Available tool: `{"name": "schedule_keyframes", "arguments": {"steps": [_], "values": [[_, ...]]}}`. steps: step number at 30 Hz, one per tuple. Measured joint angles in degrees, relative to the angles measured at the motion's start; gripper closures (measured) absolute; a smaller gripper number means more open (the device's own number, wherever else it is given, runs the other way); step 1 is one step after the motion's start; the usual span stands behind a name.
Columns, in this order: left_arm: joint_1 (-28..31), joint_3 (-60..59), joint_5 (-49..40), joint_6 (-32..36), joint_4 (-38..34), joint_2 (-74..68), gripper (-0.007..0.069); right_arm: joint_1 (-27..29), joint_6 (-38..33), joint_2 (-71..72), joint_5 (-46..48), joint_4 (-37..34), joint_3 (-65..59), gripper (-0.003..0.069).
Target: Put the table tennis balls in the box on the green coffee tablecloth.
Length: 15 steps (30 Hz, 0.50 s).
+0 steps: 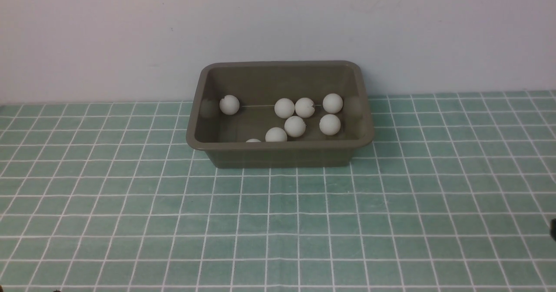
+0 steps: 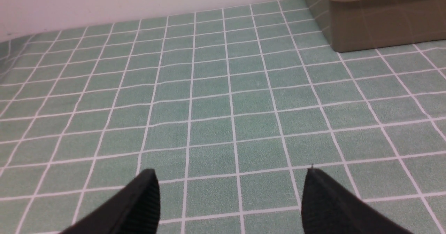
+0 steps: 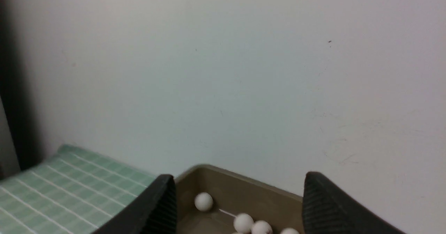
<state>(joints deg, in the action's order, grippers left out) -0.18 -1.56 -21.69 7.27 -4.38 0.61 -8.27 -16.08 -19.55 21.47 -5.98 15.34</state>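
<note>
White table tennis balls (image 1: 295, 126) inside box (image 1: 278, 155); both grippers empty, apart.

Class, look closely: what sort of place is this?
Probably an indoor robot test bench: a checked green tablecloth against a bare pale wall, with only a box of balls.

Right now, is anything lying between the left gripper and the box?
No. In the left wrist view, only bare green coffee tablecloth stretches from the open left gripper to the box; no balls lie on it.
</note>
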Motion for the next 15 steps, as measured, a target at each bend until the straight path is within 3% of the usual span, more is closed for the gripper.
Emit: {"name": "schedule_keyframes", "arguments": {"steps": [15], "values": [[0.0,0.0,-0.1,0.0,0.0,0.0,0.0132,7.0,4.2,18.3,1.5,-1.0,-10.0,0.0216]]}}
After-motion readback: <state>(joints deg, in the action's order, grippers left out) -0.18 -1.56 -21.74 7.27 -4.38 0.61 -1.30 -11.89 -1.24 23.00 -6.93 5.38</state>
